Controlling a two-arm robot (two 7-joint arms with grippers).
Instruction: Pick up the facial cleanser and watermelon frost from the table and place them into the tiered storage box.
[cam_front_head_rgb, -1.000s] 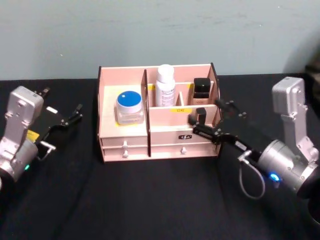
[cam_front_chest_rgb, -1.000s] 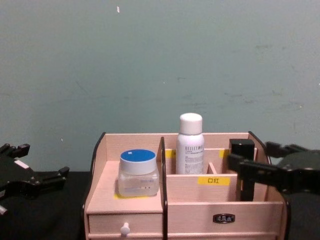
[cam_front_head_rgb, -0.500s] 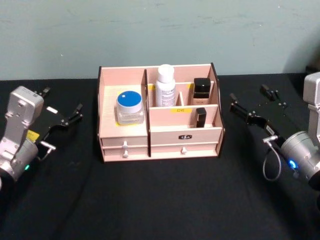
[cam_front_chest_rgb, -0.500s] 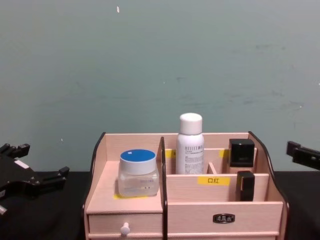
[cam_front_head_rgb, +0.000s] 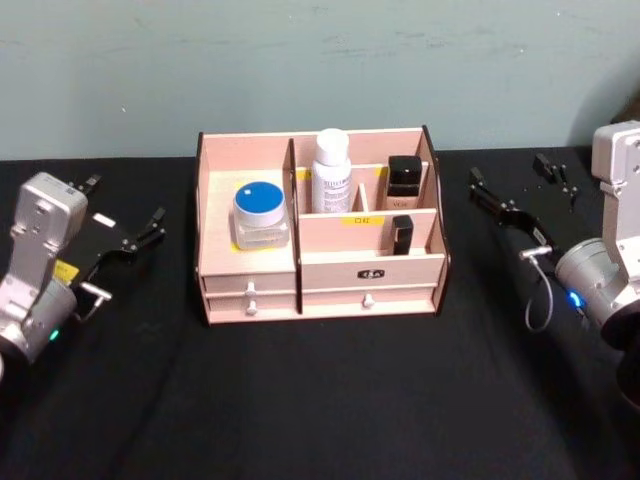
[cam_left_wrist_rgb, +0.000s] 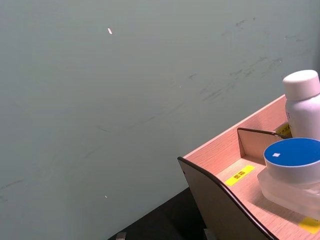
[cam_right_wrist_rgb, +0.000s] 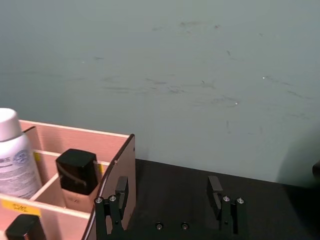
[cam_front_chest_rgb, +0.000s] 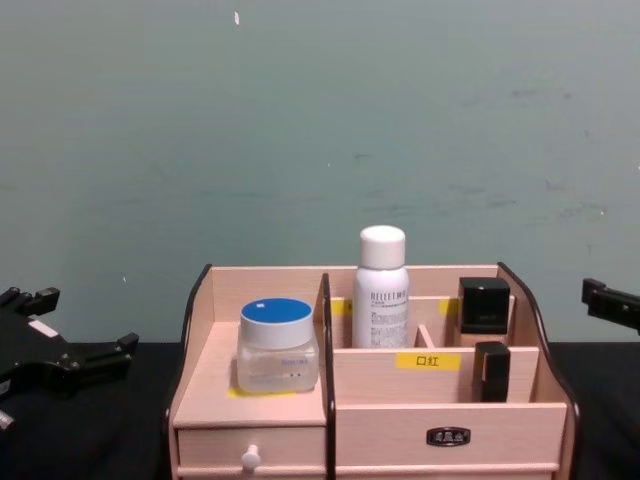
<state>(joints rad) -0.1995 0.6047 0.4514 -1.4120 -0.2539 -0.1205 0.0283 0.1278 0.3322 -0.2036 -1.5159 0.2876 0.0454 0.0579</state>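
Black table (cam_front_head_rgb: 320, 400) bears the tiered storage box (cam_front_head_rgb: 370, 272); right tool (cam_front_head_rgb: 515, 190) (beside it) gapes wide, empty.

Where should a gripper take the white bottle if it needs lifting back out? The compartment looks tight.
Grip the white bottle at its cap and upper neck, coming straight down from above. It stands upright, taller than the tiered storage box dividers, which wall in its lower body.
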